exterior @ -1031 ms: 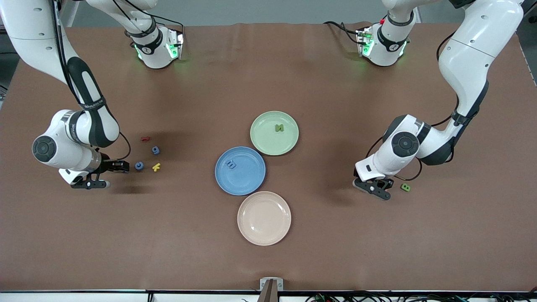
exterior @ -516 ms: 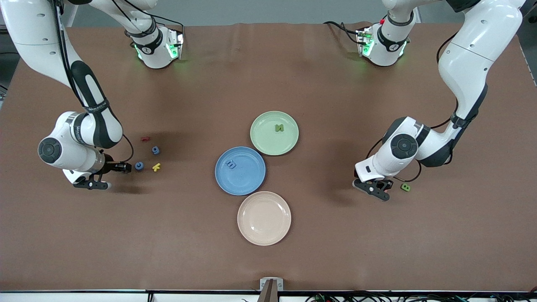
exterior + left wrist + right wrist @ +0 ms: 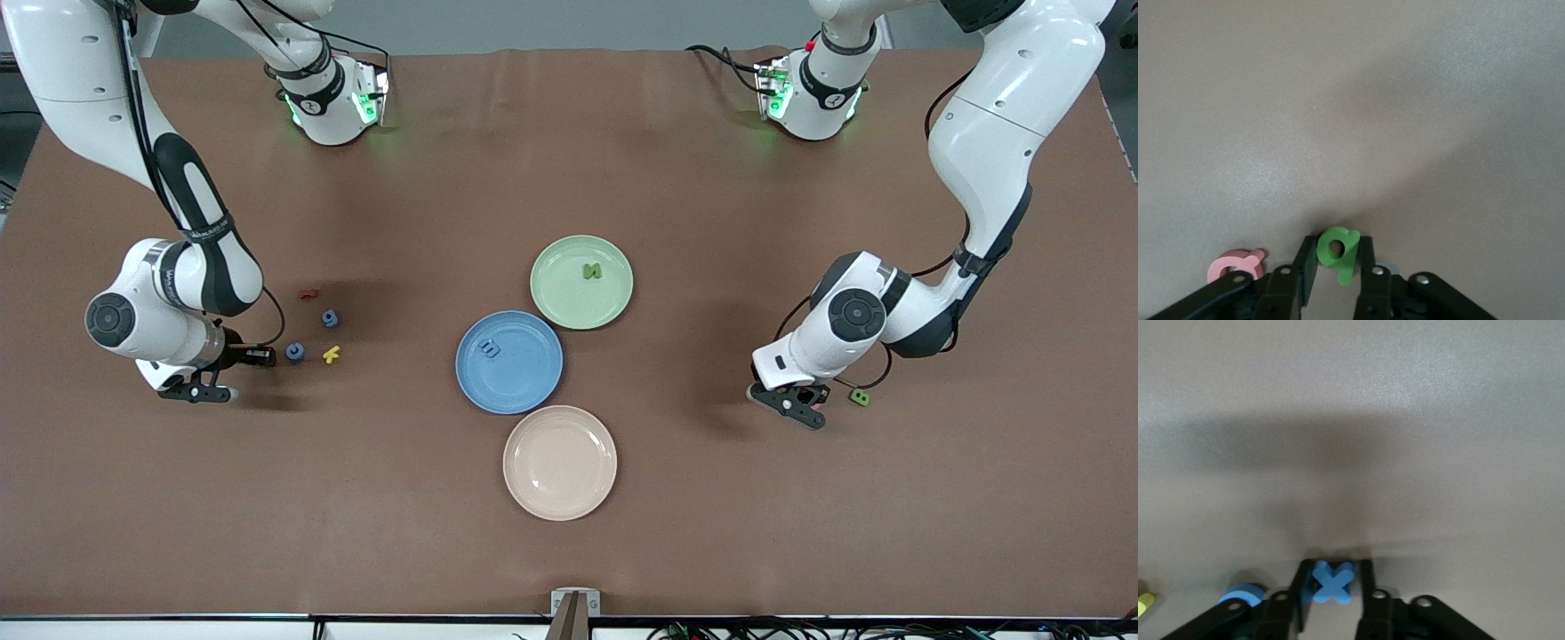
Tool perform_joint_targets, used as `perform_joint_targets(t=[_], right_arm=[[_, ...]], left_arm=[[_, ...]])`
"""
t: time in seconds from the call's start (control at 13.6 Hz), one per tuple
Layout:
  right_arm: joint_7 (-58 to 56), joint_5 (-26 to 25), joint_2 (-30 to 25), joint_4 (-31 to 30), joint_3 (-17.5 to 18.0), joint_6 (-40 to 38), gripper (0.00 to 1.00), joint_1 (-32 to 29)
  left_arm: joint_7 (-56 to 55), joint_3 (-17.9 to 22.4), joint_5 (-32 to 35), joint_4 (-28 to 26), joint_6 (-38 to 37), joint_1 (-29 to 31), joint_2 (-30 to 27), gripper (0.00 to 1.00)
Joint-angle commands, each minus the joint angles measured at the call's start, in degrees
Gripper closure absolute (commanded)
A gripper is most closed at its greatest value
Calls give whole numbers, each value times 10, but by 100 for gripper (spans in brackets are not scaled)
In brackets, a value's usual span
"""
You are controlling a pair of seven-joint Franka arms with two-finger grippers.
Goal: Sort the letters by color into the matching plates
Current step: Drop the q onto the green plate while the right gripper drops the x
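Observation:
My right gripper is down at the table near the right arm's end, shut on a blue x. A blue c lies just off its fingertips, and a blue g lies farther from the camera. My left gripper is low near the left arm's end, shut on a green q. A green B lies beside it. The blue plate holds a blue m. The green plate holds a green N. The front view hides both held letters.
A beige plate sits nearer the camera than the blue plate and touches it. A red letter and a yellow letter lie by the blue c and g. A pink Q lies beside the left gripper.
Both grippers have closed, the right on the blue x and the left on the green q. The right hand has shifted slightly toward the blue c. The plates and loose letters stay put.

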Motion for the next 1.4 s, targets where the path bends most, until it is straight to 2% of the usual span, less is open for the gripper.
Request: perform_joint_targets(t=[0.0,0.07,0.15,0.29,0.44,0.66,1.03,1.18,1.33], right_arm=[[9,-3,0,-4,6,-2,77,-4],[9,-3,-1,-3,6,-3,80,-4],[9,-3,-1,-2,6,-7,82,-2],[14,-3,-12,7,6,-42,82,3],[45,-4,-30,23,6,-89,82,24],[113,-5,-54,37,8,-120,82,66],[309,-1,-50,152,10,-256,82,170],[384,2,-40,175,11,-257,82,217],[427,46,-17,189,13,-250,82,251]], left_arm=[[2,-2,11,11,0,0,6,84],[-2,-3,10,10,-6,-3,2,92],[-2,-7,8,6,-8,-1,-3,95],[-4,-21,2,4,-34,0,-11,96],[-36,-50,2,5,-79,2,-26,96],[-99,-99,2,3,-117,6,-33,96],[-272,-196,0,-2,-168,1,-32,96],[-361,-227,-1,-9,-167,-7,-25,97],[-452,-230,-1,-11,-161,-45,-17,97]])
